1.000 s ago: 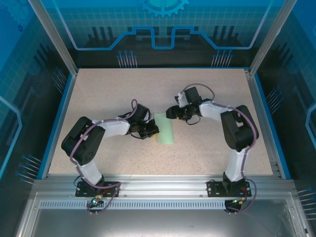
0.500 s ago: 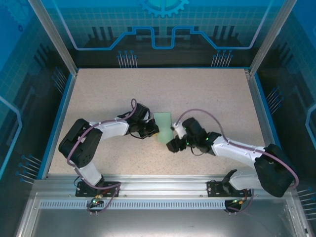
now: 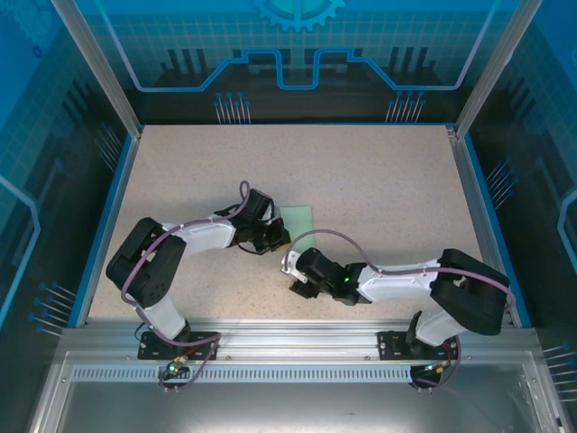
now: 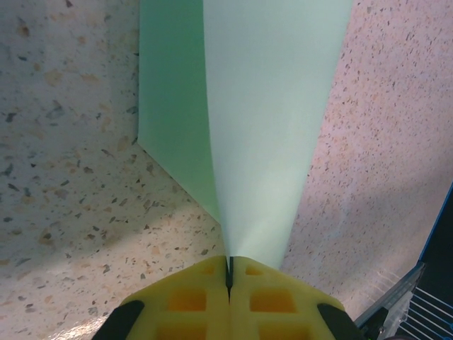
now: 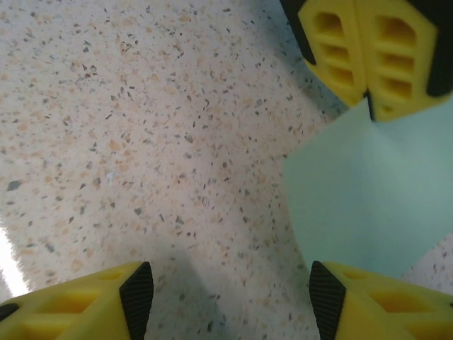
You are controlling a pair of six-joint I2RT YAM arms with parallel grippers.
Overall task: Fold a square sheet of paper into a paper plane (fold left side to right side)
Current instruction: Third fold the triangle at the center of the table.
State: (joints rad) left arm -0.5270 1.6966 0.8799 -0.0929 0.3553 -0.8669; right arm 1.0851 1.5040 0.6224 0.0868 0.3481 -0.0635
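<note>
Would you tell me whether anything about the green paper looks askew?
The thin mint-green paper sheet is half lifted: the left gripper pinches one edge, holding one flap off the speckled table above a flat layer. No tear visible.

Take the square sheet of paper (image 3: 299, 218) as your mark. Its near-left corner is occupied: the left gripper (image 4: 228, 273) is pinched tight on it, and the left arm (image 3: 203, 233) blocks the sheet's whole left side. Just on the near side of the sheet, the right gripper (image 5: 230, 297) sits low over the table (image 3: 388, 171) with its jaws apart and bare speckled surface between them. The right arm (image 3: 406, 280) lies across the near-right approach. Beyond the sheet's far edge and off its right edge, the table runs bare to the blue rim (image 3: 297, 125), so you can pass there.
</note>
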